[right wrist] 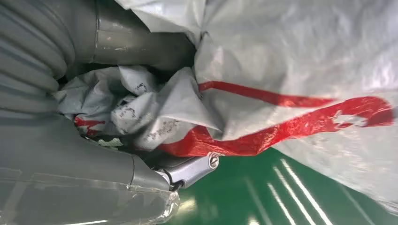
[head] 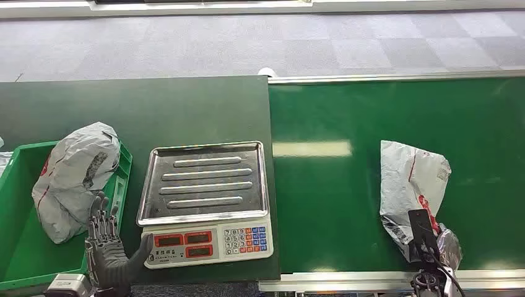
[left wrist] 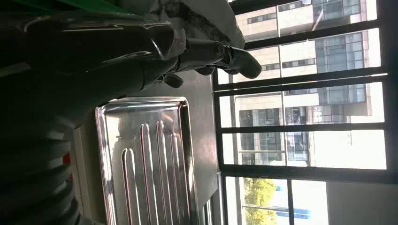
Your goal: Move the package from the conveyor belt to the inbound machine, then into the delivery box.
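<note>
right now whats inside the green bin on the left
A grey package lies in the green bin, leaning over its back wall. The bin floor nearer the robot is bare. Whatever lies under the package is covered.

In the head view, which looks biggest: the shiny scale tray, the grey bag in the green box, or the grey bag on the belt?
Largest to smallest:
1. scale tray
2. bag in the green box
3. bag on the belt, partly hidden by the right hand, so 2 and 3 are close.
</note>
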